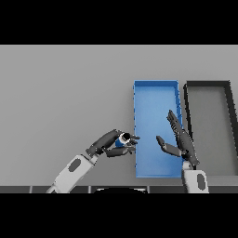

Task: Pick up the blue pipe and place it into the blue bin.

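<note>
Gripping the mostly hidden blue pipe, left hand beside blue bin

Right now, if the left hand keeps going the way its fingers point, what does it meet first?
The left hand, holding the blue pipe, points right toward the blue bin. It would likely meet the bin's near left wall first, unless it is high enough to clear it; height is unclear.

Even, flat light with no glare

The grey counter is lit evenly, shading slightly darker toward its far edge, with no bright spots or reflections. Only faint, soft shadow lies under the left hand and inside the blue bin. No warping shows along the edges.
</note>
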